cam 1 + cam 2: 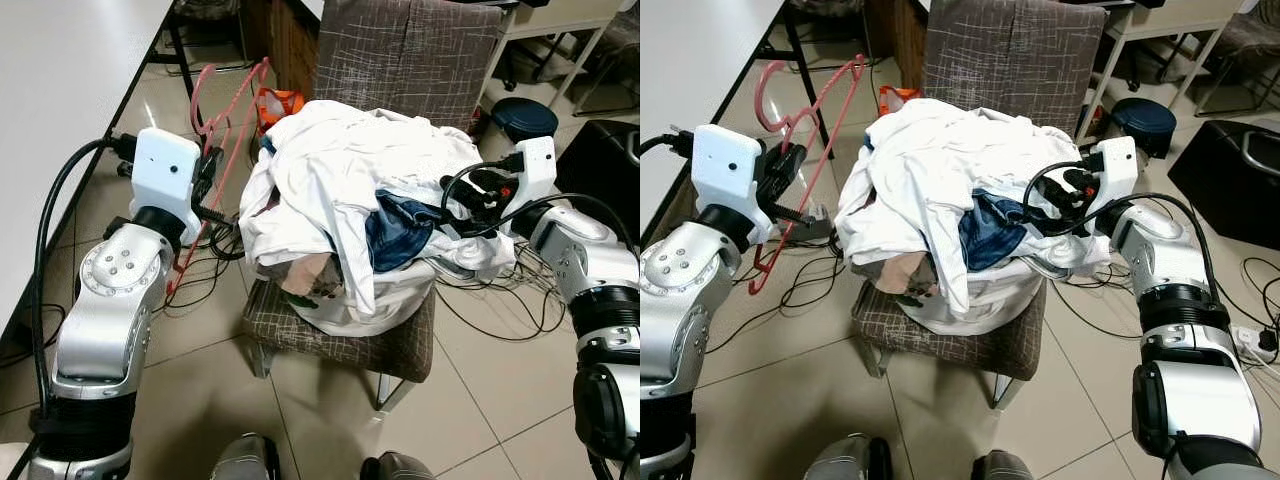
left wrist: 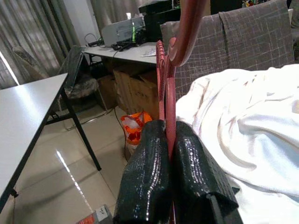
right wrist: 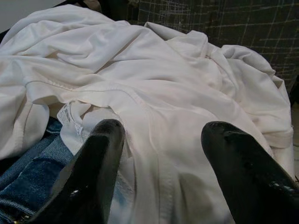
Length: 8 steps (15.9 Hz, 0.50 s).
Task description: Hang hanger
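Pink hanger [image 1: 800,150] partly hidden behind the left arm; its hook reaches up toward the corner of the white desk [image 1: 690,70]. Lower bar hard to trace among floor cables. Left claw [image 2: 169,154] raised beside the chair [image 1: 400,60], fingers pressed together, pinching the hanger's wire between them. Right claw [image 3: 163,154] reaches in from the other side, fingers spread, hovering over the white garment [image 3: 154,79] atop the laundry pile [image 1: 350,190]. Blue denim [image 1: 395,235] peeks out beneath.
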Available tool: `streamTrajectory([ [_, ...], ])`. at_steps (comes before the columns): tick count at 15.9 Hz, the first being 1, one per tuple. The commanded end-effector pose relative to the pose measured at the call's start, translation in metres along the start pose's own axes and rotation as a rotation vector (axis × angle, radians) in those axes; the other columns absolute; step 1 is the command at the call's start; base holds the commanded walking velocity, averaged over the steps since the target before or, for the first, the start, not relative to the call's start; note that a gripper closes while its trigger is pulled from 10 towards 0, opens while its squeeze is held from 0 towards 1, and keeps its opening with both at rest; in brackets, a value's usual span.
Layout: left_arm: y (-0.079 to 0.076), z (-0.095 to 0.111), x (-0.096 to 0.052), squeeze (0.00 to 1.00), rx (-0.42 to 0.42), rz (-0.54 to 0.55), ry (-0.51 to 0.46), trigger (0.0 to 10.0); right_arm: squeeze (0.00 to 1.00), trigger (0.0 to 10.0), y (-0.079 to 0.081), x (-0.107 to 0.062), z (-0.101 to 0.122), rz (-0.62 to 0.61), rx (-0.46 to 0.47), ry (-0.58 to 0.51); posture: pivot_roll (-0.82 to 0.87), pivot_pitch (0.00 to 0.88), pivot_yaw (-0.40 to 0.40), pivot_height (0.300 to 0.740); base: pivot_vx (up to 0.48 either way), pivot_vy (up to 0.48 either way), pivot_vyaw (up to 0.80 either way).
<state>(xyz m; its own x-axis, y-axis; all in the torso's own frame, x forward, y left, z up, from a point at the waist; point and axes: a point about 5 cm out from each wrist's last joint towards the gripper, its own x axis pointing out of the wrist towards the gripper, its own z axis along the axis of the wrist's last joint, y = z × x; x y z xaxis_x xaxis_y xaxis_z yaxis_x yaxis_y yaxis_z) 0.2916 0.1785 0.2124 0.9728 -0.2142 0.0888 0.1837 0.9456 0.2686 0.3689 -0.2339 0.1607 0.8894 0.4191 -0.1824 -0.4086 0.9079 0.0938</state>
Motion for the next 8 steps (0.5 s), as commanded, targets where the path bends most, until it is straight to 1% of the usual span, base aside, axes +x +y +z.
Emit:
streamTrajectory([
  [1,-0.0032,0.0044,-0.0022,0.00,0.001,-0.009,-0.009,10.0,0.00,0.0,-0.0039,-0.0038,-0.0043,0.005,0.000,0.004,-0.03,0.119,-0.016,0.740,0.000,0.000,0.00],
  [4,-0.0012,0.0058,-0.0009,0.00,0.004,-0.016,-0.009,10.0,0.00,0.0,-0.0066,-0.0042,-0.0037,0.010,0.000,0.001,-0.03,0.130,-0.005,0.740,0.000,0.000,0.00],
  [8,-0.0091,0.0042,-0.0002,0.00,-0.004,-0.035,-0.003,10.0,0.00,0.0,-0.0073,-0.0065,-0.0115,0.006,0.025,0.007,-0.03,0.120,-0.009,0.740,0.000,0.000,0.00],
])
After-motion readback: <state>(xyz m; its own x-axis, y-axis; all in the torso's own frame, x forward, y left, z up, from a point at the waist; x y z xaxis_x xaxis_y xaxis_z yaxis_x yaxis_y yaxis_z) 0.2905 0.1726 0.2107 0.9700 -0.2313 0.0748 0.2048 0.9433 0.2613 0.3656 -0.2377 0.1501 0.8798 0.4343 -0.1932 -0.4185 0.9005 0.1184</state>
